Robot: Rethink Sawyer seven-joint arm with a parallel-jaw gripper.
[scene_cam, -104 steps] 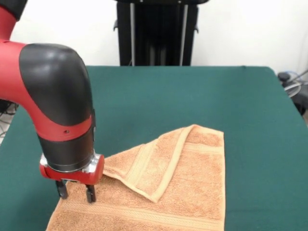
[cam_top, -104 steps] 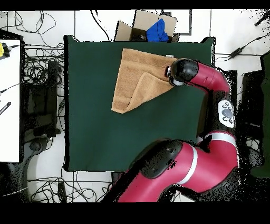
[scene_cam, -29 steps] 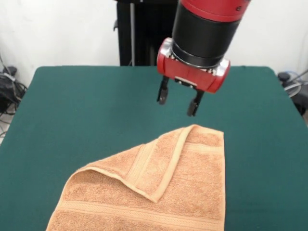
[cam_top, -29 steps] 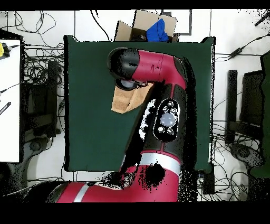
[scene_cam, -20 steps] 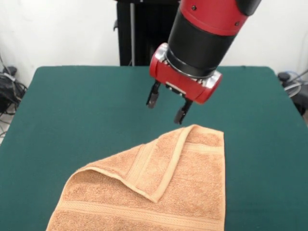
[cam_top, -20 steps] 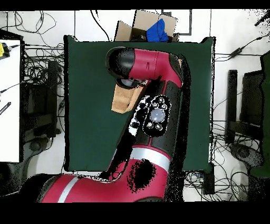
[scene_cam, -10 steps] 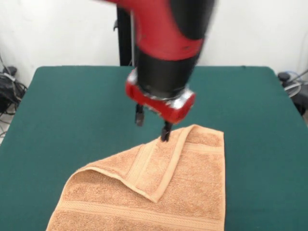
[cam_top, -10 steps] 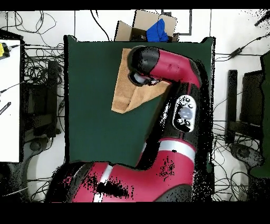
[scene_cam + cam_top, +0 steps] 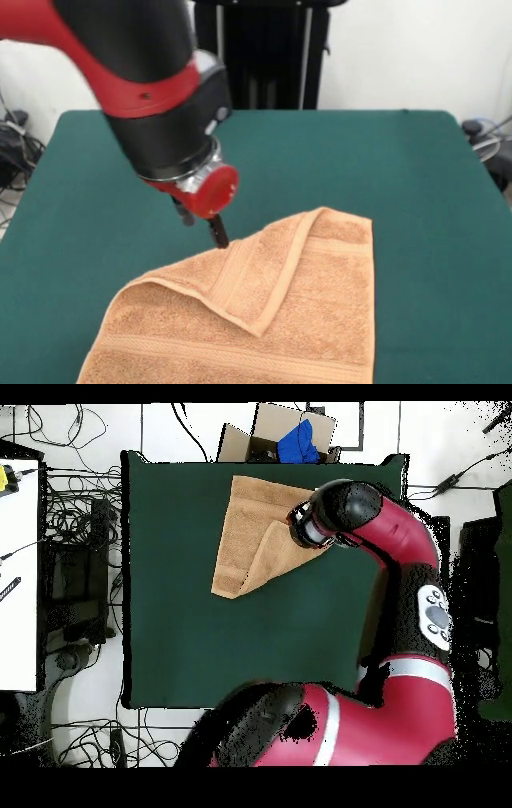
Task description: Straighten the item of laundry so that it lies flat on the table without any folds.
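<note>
One orange-tan terry-cloth hand towel (image 9: 264,316) is shown lying on the dark green cloth-covered worktop (image 9: 384,168), toward the front camera's side. It is not flat: a triangular flap (image 9: 240,276) with a woven border band is folded diagonally over the lower layer, and its point rests near the towel's middle. In the overhead view the same towel (image 9: 255,534) is seen near one short edge of the worktop, the doubled layer forming a wedge. The red and black arm's tool (image 9: 202,226) is held raised, tilted, above the towel's far edge, both tips clear of the cloth. Its two tips are seen spread apart, with nothing pinched between them. This placement is judged too high for a grasp on the folded edge, by which the flap may be drawn back outward. Unfolding is judged not yet begun.
</note>
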